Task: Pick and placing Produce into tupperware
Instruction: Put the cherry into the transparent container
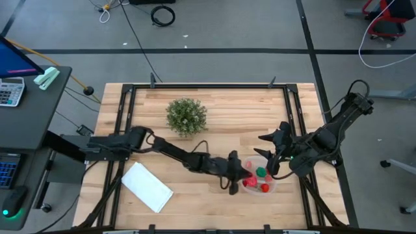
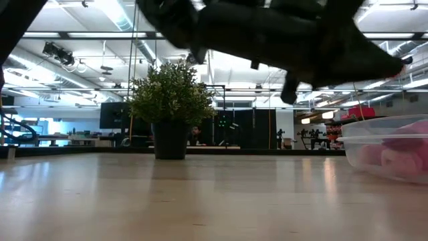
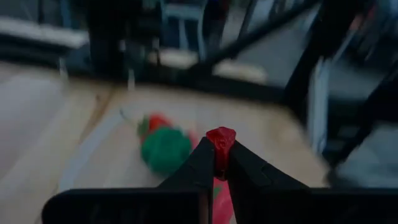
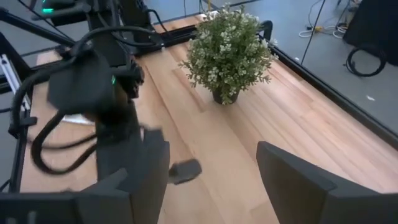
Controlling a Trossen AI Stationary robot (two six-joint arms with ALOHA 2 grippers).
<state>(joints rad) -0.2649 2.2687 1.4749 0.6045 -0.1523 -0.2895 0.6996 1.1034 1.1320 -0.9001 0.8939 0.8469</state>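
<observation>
Produce (image 3: 221,140), a small red piece, is sitting pinched between the left fingers (image 3: 200,167) just at nine o'clock of the tupperware (image 1: 273,184) on the bench (image 1: 221,110), while the right fingers (image 4: 292,174) are hovering spread at its twelve o'clock.

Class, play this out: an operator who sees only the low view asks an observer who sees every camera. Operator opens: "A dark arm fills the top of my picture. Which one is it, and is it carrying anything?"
Observer: It is the left arm; its left gripper is shut on a small red produce piece.
Operator: Where is it relative to the tupperware?
Observer: From above, it is at the edge of the tupperware nearest the white sheet.
Operator: What is inside already?
Observer: Red pieces and a green piece.
Operator: And the other arm?
Observer: The right gripper waits open beside the tupperware, holding nothing.
</observation>
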